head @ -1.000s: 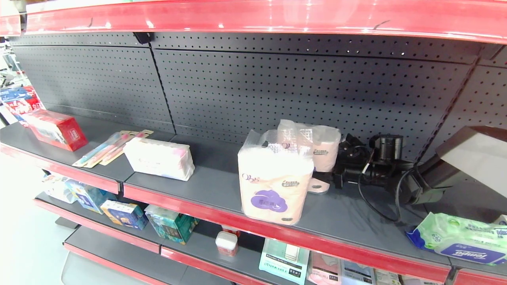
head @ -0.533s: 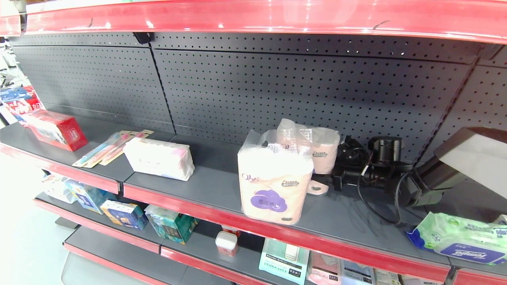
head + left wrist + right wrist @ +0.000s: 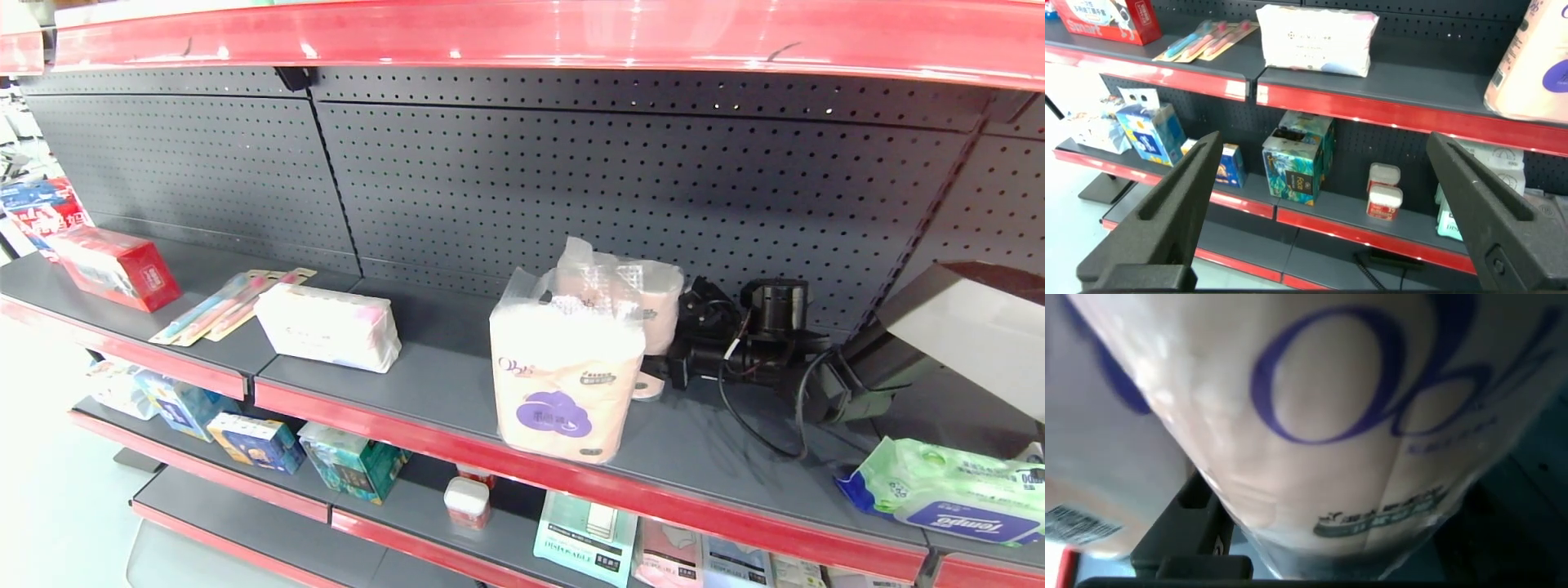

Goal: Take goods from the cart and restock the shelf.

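Observation:
A toilet paper pack [image 3: 563,376] with purple print stands at the front edge of the grey shelf [image 3: 424,367]. Right behind it, a second toilet paper pack [image 3: 622,287] is held upright by my right gripper [image 3: 649,347], which is shut on it from the right side; the pack's lower end shows just under one dark finger. In the right wrist view this held pack [image 3: 1315,433] sits very close, with a dark finger [image 3: 1184,535] beside it. My left gripper [image 3: 1323,212] hangs open in front of the lower shelves, with nothing between its fingers.
On the same shelf lie a white tissue pack [image 3: 329,327], toothbrushes [image 3: 229,306] and a red box [image 3: 118,268] to the left, and a wet wipes pack [image 3: 947,490] at the far right. The pegboard back [image 3: 571,180] and the upper shelf's red lip [image 3: 522,33] bound the space.
My right gripper has carried the held pack to the left, so it now stands closer behind the front pack. Everything else on the shelf is unmoved.

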### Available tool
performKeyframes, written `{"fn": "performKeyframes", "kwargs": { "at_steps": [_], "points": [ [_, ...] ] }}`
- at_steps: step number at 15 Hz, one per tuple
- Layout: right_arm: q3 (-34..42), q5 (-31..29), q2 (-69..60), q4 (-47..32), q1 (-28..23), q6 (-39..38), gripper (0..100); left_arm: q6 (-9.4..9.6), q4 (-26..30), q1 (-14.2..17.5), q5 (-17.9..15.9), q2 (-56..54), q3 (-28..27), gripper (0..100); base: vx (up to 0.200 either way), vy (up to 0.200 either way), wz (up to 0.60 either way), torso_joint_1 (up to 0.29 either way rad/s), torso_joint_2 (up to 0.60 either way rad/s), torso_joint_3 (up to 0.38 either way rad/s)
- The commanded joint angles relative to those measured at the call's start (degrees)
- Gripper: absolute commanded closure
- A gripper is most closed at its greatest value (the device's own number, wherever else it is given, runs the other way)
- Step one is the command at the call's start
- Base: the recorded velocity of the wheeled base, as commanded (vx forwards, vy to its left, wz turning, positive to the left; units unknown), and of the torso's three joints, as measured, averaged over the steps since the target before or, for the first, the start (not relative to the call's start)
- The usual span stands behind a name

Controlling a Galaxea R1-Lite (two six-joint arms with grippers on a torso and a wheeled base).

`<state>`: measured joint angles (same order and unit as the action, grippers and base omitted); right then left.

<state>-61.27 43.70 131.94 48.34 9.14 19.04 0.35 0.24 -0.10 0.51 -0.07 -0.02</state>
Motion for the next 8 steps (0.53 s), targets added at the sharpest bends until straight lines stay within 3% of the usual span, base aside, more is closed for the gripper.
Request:
{"fn": "performKeyframes", "kwargs": {
  "at_steps": [1,8],
  "points": [
    [-0.43,-1.78,0.42,0.0,-0.09,-0.06,100,0.0,-0.07,0.01,0.02,0.07,0.02,0,0.0,0.0,0.0,0.0,0.0,0.0],
    [-0.08,-2.66,0.34,0.0,-0.27,-0.06,100,0.0,0.02,0.01,0.02,0.07,0.02,0,0.0,0.0,0.0,0.0,0.0,0.0]
  ]
}}
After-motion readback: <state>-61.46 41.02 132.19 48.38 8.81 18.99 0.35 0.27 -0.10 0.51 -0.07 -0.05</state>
